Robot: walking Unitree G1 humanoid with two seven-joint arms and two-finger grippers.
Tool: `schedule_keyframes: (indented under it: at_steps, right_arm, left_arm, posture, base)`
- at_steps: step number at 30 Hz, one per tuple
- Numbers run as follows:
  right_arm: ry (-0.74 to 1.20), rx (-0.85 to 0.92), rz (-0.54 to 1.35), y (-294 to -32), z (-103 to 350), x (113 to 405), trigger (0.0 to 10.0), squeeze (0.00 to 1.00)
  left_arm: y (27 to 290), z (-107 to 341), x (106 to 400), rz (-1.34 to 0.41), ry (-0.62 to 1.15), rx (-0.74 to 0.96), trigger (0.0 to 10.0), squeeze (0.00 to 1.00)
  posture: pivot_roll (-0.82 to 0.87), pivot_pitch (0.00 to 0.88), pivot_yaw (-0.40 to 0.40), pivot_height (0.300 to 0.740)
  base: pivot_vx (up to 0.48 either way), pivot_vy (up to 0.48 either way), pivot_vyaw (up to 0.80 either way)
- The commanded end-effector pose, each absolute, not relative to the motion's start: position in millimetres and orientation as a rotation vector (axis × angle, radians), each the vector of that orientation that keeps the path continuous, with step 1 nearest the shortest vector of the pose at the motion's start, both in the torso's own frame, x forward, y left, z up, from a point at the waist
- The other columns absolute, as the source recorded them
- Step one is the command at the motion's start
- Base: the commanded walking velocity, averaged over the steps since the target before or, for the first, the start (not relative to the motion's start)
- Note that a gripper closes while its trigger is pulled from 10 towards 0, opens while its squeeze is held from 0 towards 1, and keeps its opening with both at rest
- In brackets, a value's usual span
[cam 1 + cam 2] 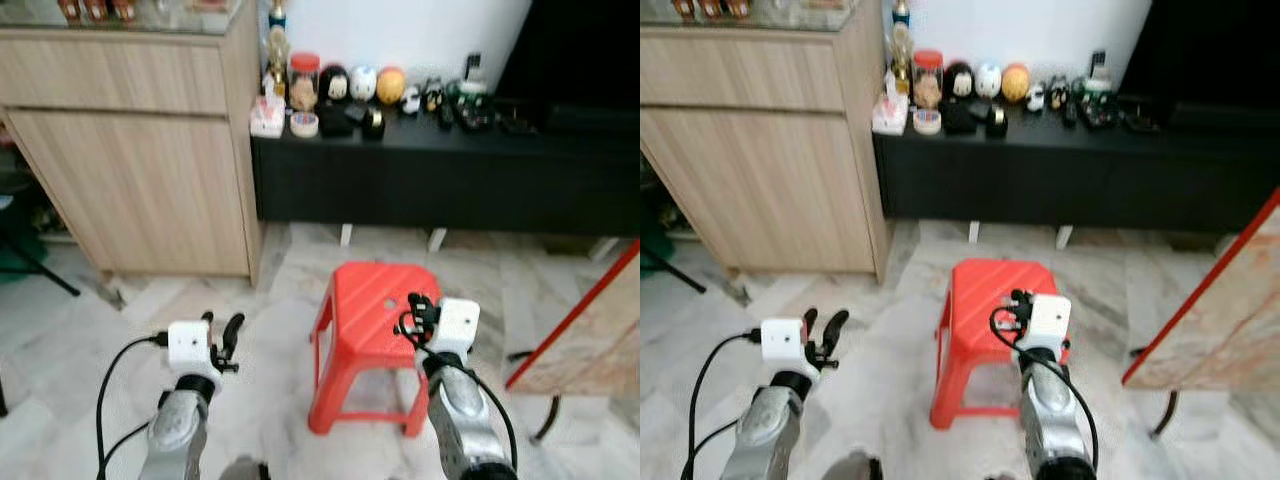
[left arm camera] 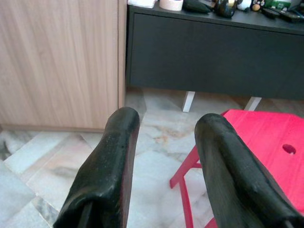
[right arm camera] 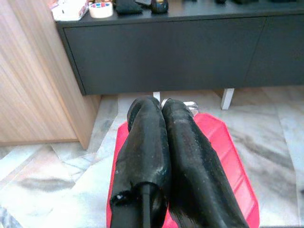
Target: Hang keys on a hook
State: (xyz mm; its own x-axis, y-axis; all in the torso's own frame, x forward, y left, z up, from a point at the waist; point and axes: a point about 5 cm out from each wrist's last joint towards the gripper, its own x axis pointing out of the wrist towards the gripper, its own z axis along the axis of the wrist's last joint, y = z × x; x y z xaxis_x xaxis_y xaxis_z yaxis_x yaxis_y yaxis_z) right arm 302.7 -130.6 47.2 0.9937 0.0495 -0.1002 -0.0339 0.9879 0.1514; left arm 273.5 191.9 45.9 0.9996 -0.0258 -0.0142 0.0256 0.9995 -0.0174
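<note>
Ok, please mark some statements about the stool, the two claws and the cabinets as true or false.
1. The stool is red. True.
2. The left claw is shut. False: its fingers stand apart, with nothing between them.
3. The right claw is open. False: it is shut, and a bit of silvery metal, probably the keys, shows at its tips.
4. A roll of tape lies on the black cabinet. True.
5. The wooden cabinet stands to the right of the black one. False: it stands on the robot's left.
</note>
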Motion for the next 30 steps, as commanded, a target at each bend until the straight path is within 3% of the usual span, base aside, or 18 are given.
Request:
schedule_keyframes:
  at_steps: [1,8,13,18,23,30]
  right_arm:
    - [0.119,0.142,0.041,-132.7,46.3,302.6,10.0,0.00]
    - [0.186,0.137,0.064,-131.2,41.9,303.6,10.0,0.00]
    - [0.417,0.100,0.057,-132.5,17.8,297.7,10.0,0.00]
    - [0.472,0.344,-0.048,-136.7,10.1,294.1,10.0,0.00]
    - [0.474,0.599,-0.034,-128.6,14.4,297.4,10.0,0.00]
    - [0.628,0.719,-0.083,-123.9,-2.0,289.4,10.0,0.00]
  left_arm:
    - [188.6,45.4,274.7,-0.037,0.015,-0.018,10.0,0.00]
    - [189.4,45.5,275.9,-0.036,0.016,-0.013,10.0,0.00]
    - [189.0,45.4,276.8,-0.039,0.019,-0.010,10.0,0.00]
    - [188.5,45.9,277.1,-0.038,0.017,-0.010,10.0,0.00]
    - [189.6,45.5,275.7,-0.038,0.019,-0.005,10.0,0.00]
    - [190.3,45.6,275.6,-0.040,0.021,0.003,10.0,0.00]
  posture:
    - [0.08,0.042,-0.114,0.740]
    - [0.08,0.040,-0.116,0.740]
    - [0.07,0.038,-0.115,0.740]
    - [0.08,0.038,-0.118,0.740]
    - [0.08,0.041,-0.116,0.740]
    - [0.08,0.043,-0.115,0.740]
  base:
    - [0.000,0.000,0.00]
    - [0.000,0.000,0.00]
    - [0.000,0.000,0.00]
    - [0.000,0.000,0.00]
    - [0.000,0.000,0.00]
    - [0.000,0.000,0.00]
